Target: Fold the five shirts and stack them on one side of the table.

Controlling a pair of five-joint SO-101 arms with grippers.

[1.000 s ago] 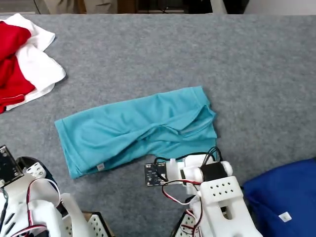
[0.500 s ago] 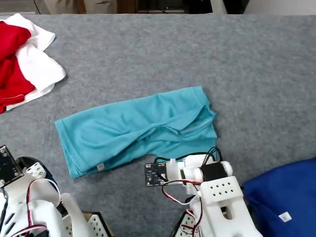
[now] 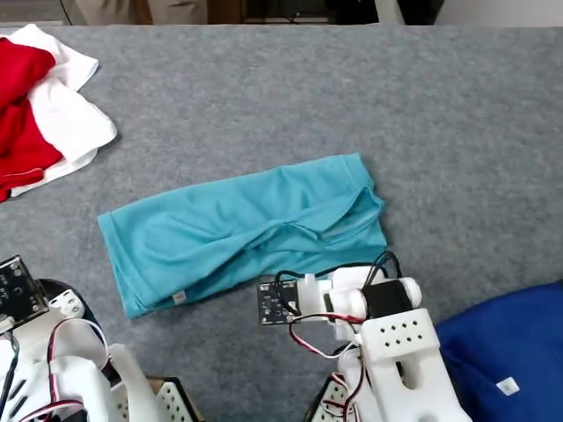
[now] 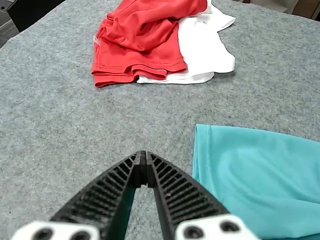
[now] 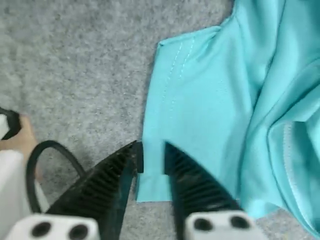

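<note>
Teal shirt: The teal shirt (image 3: pixel 246 233) lay flat and partly folded in the middle of the grey table (image 3: pixel 457 132), long side running left to right, with loose creases toward its right end.
Red shirt: The red shirt (image 3: pixel 22 114) lay crumpled at the far left edge, on top of the white shirt (image 3: pixel 75 123).
Blue shirt: The blue shirt (image 3: pixel 506 352) sat at the near right corner, well apart from the teal one.
Left claw: The left claw (image 4: pixel 143 167) had its tips pressed together with nothing between them. It hung over bare table just left of the teal shirt's left hem.
Right claw: The right claw (image 5: pixel 151 155) stood a narrow gap apart, gripping nothing, its tips over the near edge of the teal shirt. Whether they touched the cloth could not be told.
Right arm: The right arm (image 3: pixel 378 325) stood at the near side, just beside the shirt's near hem.
</note>
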